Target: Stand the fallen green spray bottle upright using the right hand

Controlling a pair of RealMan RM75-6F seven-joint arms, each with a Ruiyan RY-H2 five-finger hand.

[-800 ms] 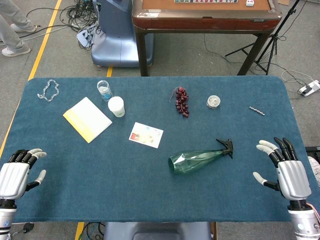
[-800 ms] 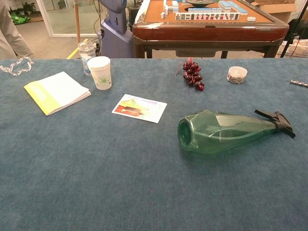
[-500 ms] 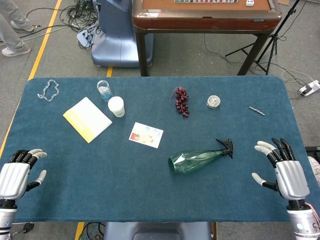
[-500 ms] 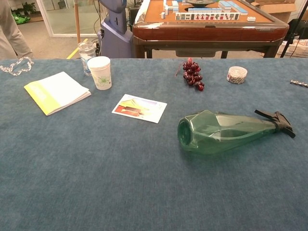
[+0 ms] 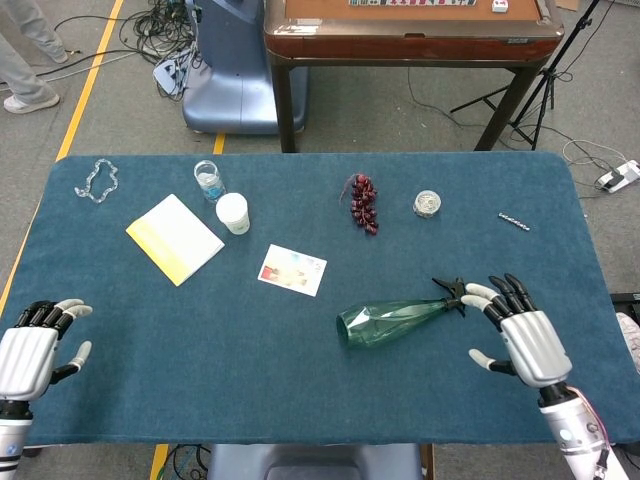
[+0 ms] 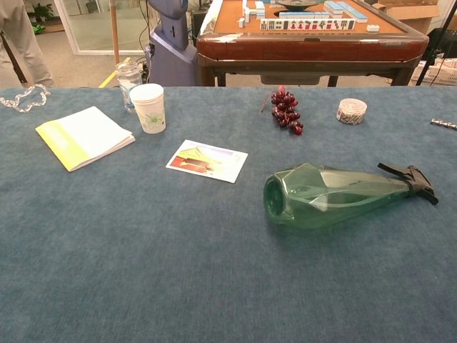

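The green spray bottle (image 5: 392, 321) lies on its side on the blue table, base to the left and black nozzle (image 5: 453, 294) to the right. The chest view shows the bottle (image 6: 335, 195) too, with no hand near it. My right hand (image 5: 521, 336) hovers open just right of the nozzle, fingers spread, its fingertips (image 5: 477, 291) well above the trigger and apart from it. At the table's front left corner my left hand (image 5: 32, 352) is open and holds nothing.
A picture card (image 5: 292, 269) lies left of the bottle. Further back are a yellow notebook (image 5: 174, 238), a paper cup (image 5: 233, 212), a glass jar (image 5: 208, 179), grapes (image 5: 364, 203), a small round tin (image 5: 428, 204), a bead chain (image 5: 97, 180) and a metal bit (image 5: 514, 220).
My right hand has moved left from the table's right edge toward the bottle's nozzle. The bottle and left hand have stayed put.
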